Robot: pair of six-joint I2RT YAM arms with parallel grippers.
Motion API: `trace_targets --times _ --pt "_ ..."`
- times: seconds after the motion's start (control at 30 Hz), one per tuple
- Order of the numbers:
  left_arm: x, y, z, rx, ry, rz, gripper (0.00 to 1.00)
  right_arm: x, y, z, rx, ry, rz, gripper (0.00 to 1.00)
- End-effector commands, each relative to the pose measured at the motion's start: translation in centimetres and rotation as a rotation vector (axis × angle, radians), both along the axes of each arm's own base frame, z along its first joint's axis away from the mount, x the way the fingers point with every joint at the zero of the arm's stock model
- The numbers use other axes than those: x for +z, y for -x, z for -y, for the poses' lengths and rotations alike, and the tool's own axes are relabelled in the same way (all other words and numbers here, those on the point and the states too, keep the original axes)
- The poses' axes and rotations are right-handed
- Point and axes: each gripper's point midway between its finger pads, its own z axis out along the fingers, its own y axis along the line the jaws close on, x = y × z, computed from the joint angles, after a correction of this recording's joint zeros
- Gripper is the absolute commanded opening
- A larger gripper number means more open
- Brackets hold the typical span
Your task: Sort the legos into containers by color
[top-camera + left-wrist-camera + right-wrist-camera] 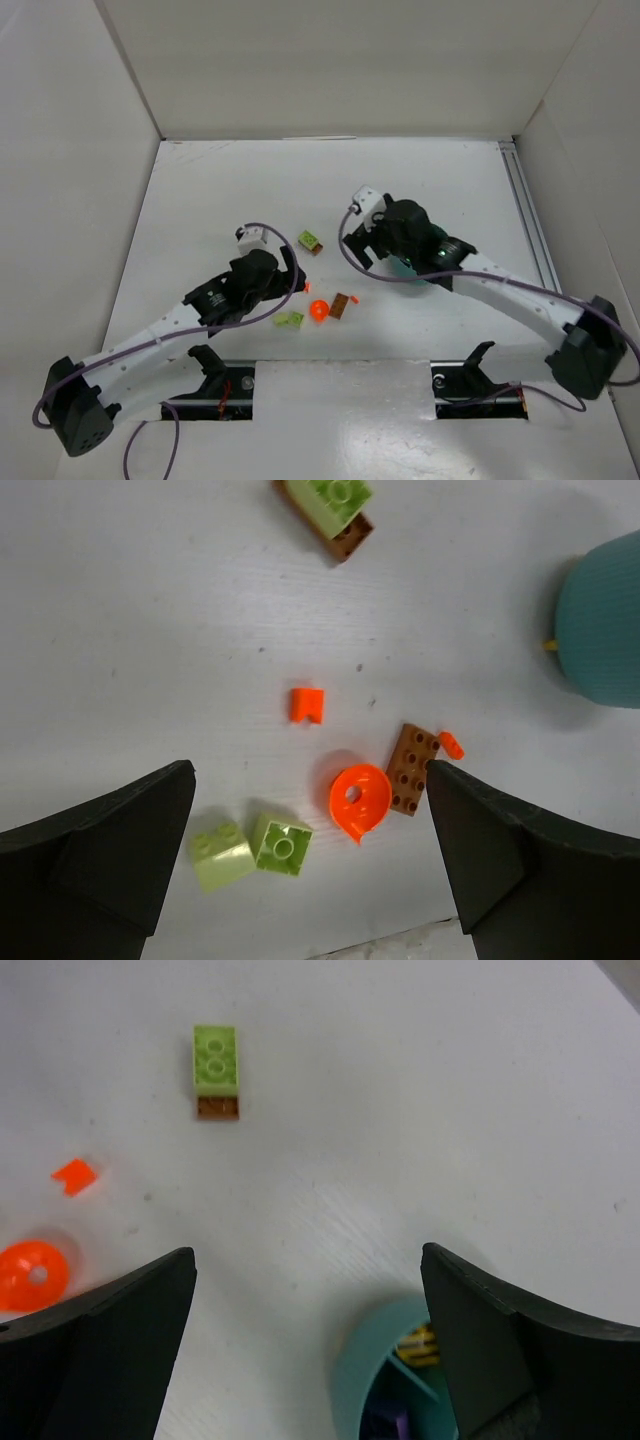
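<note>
Left wrist: my left hand [308, 768] hangs released over lime bricks [282, 843] and the round orange piece [370, 790]; right hand [305, 1252] released above teal bowl [345, 1380].

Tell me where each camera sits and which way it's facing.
Top external: above and behind, looking down on the white table; left arm and right arm show, bases at bottom.
Left wrist: on the left arm, looking down at loose bricks; open left claw at the lower corners.
Right wrist: on the right arm, looking down past the teal bowl; open right claw shows.
Shared: both wrist views catch the round orange piece and the lime brick on a brown one.
</note>
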Motion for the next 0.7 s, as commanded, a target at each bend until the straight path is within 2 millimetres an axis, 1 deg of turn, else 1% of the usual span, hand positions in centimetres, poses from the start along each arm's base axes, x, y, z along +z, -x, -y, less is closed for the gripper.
trace_targets --times 0.0,0.03,0.07,0.1,0.13,0.17,0.2,0.23,0.27,0.3,0.37,0.4,0.47,0.5,0.53,0.57,0.63,0.67 --pt "-1.2 1.0 -2.3 0.199 0.088 -0.071 1.0 1.8 -4.5 -4.0 -0.038 -0.062 0.045 0.97" --pt "-1.8 1.6 -2.8 0.217 0.096 -0.088 1.0 -1.1 -5.2 -5.8 -0.01 -0.024 -0.009 0.97" --pt "-2.0 1.8 -3.3 0.244 0.092 -0.101 1.0 -0.1 -6.0 -7.7 0.018 -0.049 0.003 0.96" --pt "-2.8 2.2 -3.7 0.246 0.07 -0.118 1.0 -0.7 -6.5 -8.9 0.045 -0.05 -0.017 0.94" --pt "-2.7 2.4 -3.9 0.256 0.08 -0.123 1.0 -1.2 -6.8 -10.1 0.062 -0.047 -0.028 0.94" --pt "-3.1 2.7 -4.4 0.274 0.058 -0.137 1.0 -2.2 -8.0 -11.5 0.069 -0.039 -0.042 0.94" --pt "-3.3 2.8 -4.7 0.303 0.071 -0.144 1.0 -2.6 -7.9 -12.9 0.105 -0.046 -0.056 0.94" --pt "-3.3 2.7 -4.8 0.309 0.068 -0.138 1.0 -2.9 -8.3 -13.7 0.117 -0.049 -0.063 0.93" --pt "-3.3 2.7 -4.8 0.318 0.078 -0.141 1.0 -4.9 -8.3 -14.8 0.138 -0.03 -0.095 0.93" --pt "-3.4 2.7 -5.0 0.331 0.072 -0.143 1.0 -4.2 -9.1 -15.8 0.147 -0.048 -0.082 0.93" --pt "-3.4 2.7 -5.0 0.337 0.079 -0.144 1.0 -4.9 -9.0 -17.3 0.176 -0.062 -0.105 0.93" --pt "-3.5 2.7 -5.3 0.345 0.065 -0.142 1.0 -5.7 -9.5 -17.9 0.176 -0.055 -0.113 0.92" --pt "-3.1 2.6 -5.2 0.345 0.073 -0.137 1.0 -6.5 -9.7 -18.4 0.176 -0.06 -0.133 0.9" --pt "-3.0 2.6 -5.5 0.351 0.071 -0.128 1.0 -7.7 -9.6 -18.4 0.167 -0.054 -0.156 0.89" --pt "-2.8 2.5 -5.4 0.341 0.07 -0.119 1.0 -7.8 -10.1 -18.3 0.148 -0.046 -0.147 0.88" --pt "-2.6 2.4 -5.3 0.34 0.08 -0.112 1.0 -7.8 -10.1 -18.3 0.147 -0.046 -0.147 0.87" --pt "-2.3 2.2 -4.9 0.318 0.087 -0.099 1.0 -9.2 -10.3 -18.0 0.12 -0.027 -0.161 0.86" --pt "-2.1 2.2 -4.9 0.317 0.094 -0.094 1.0 -9.2 -10.3 -18.0 0.12 -0.027 -0.161 0.84"
